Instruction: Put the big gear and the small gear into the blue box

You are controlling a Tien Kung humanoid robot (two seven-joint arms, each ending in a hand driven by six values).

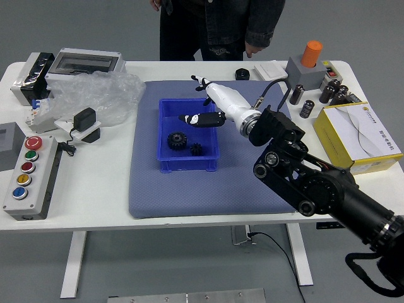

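Holding nothing with open right hand (232,105) above blue box (187,165), probably to clear gears and rim. See big gear (177,141) and small gear (196,149) inside, close together, presumably per task; both black, round, toothed. Note person's hands (252,50) hanging idle.
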